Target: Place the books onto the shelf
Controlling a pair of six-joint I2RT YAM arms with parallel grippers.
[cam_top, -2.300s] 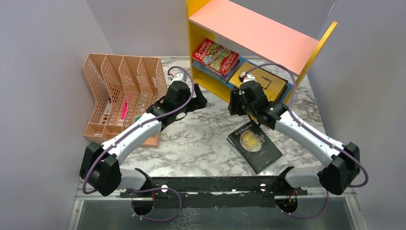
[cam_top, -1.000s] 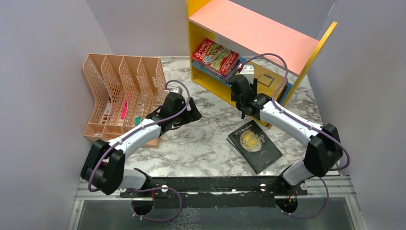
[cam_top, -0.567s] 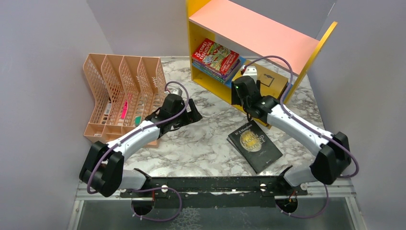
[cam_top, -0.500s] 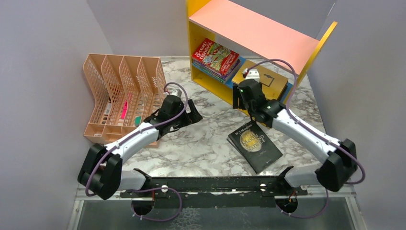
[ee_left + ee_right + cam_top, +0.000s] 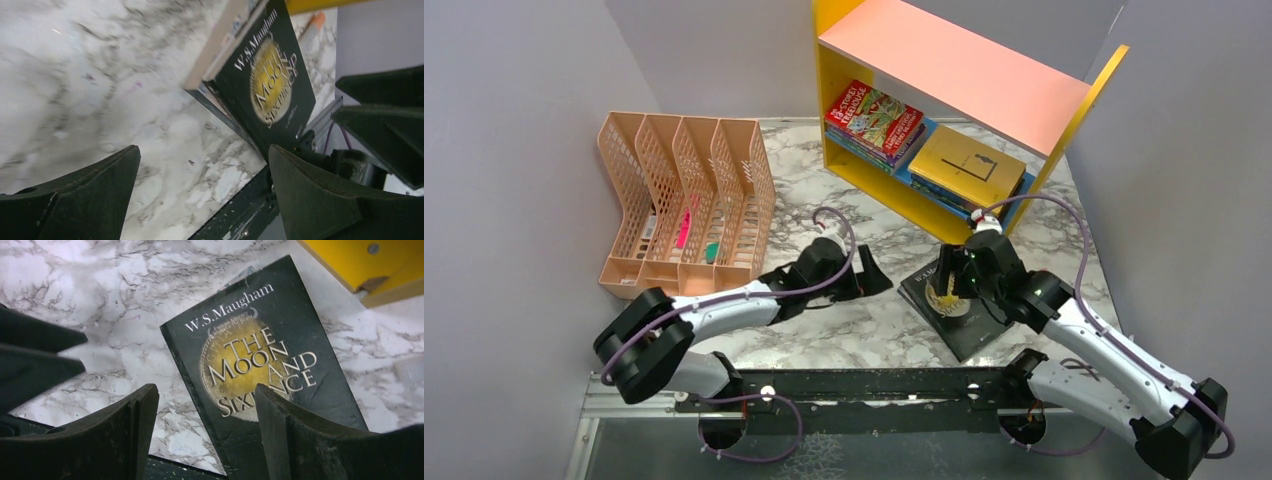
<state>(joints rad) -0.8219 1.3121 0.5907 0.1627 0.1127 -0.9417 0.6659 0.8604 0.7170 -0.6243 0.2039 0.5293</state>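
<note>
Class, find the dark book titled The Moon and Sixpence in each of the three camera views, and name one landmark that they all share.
Top external: the dark book lies right of centre on the marble, near the front edge.
Left wrist: the book sits upper right, tilted.
Right wrist: the book fills the centre, title readable.
Shared landmark: the yellow base of the shelf, just beyond the book.

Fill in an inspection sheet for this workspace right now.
Surface: white-grey marbled tabletop, two stacked books lying on it.
Job's things: dark green paperback with gold disc flat on another book before the yellow-sided, pink-topped shelf; mustard yellow book and red cartoon-cover stack on its lower level.
Clutter: peach plastic mesh file rack, left rear.
Grippers: left gripper open, low beside the paperback; right gripper open above it.
Cables: purple cables looping along both arms.
Surroundings: grey walls; black mounting rail at near edge.
</note>
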